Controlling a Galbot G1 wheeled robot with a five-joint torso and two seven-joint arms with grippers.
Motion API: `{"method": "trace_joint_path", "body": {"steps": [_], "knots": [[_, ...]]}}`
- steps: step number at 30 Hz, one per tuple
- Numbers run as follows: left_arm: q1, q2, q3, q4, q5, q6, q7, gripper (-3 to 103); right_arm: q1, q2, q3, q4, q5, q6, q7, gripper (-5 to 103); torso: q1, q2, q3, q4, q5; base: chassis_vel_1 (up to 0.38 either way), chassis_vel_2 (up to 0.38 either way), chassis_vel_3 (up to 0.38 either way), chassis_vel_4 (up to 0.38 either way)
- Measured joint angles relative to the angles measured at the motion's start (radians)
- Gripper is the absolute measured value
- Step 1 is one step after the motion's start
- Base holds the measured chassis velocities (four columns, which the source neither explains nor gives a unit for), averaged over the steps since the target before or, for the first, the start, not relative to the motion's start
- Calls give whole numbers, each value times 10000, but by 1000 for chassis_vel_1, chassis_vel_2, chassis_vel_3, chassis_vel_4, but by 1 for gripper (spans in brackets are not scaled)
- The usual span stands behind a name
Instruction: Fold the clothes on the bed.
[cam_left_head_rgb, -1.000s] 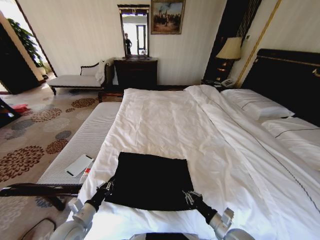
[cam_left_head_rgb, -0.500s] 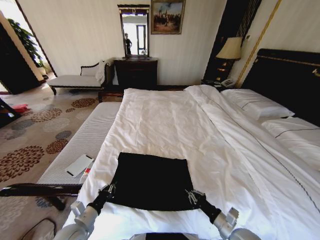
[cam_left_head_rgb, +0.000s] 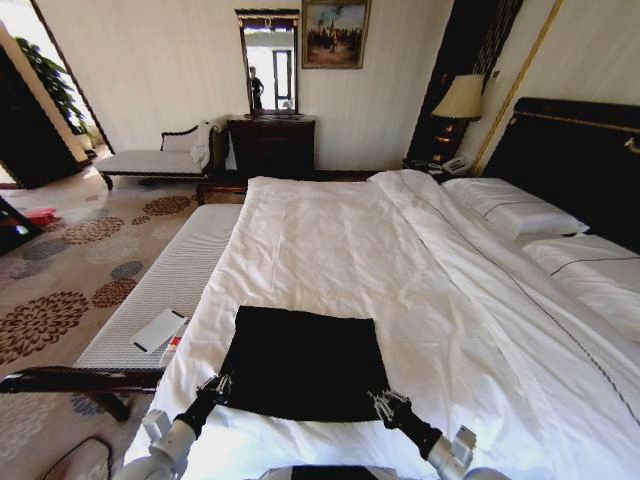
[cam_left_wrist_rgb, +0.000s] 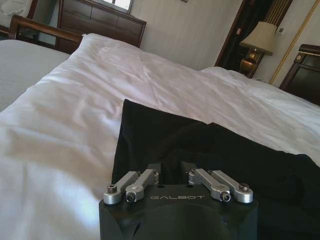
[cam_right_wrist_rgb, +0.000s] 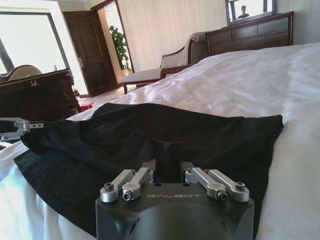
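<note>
- Compared with one second earlier, both arms had drawn back toward the near edge of the bed (cam_left_head_rgb: 330, 240), and the near hem of the black T-shirt (cam_left_head_rgb: 302, 362) had come a little nearer with them.
- The left gripper (cam_left_head_rgb: 215, 388) was at the near left corner of the shirt and the right gripper (cam_left_head_rgb: 385, 404) at the near right corner.
- In each wrist view the fingers were slightly open on the black fabric at the hem, as each gripper was letting go of the shirt.
- There was one shirt, lying as a flat, nearly square patch on the near part of the bed.
- Two white pillows (cam_left_head_rgb: 520, 212) lay at the far right by the dark headboard (cam_left_head_rgb: 575, 160).
- The shirt cloth looked soft and matt; the white duvet (cam_left_head_rgb: 320, 250) was smooth with fine creases.
</note>
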Motion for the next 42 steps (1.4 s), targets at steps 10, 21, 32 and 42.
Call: {"method": "trace_joint_path", "body": {"steps": [10,21,32,42], "knots": [[293,-4,-232,-469,458,-45,-76,59,-225,-41,308,313,79,61,-161,58,0,0,0,1,0,0,0,0,0],[-320,-25,-743,-617,-89,87,-353,99,368,-254,870,1042,2916,-1035,1150,99,-1,0,0,3,0,0,0,0,0],[-4222,1342,808,780,-1422,1527,-1203,100,3358,-2111,-5,162,6574,-2993,2484,100,4,-3,3,2,1,0,0,0,0],[-6454,2157,1748,2244,-2499,2238,-1076,100,6802,-3613,-2048,-2107,9077,-4052,2570,100,4,-4,3,0,0,0,0,0,0]]}}
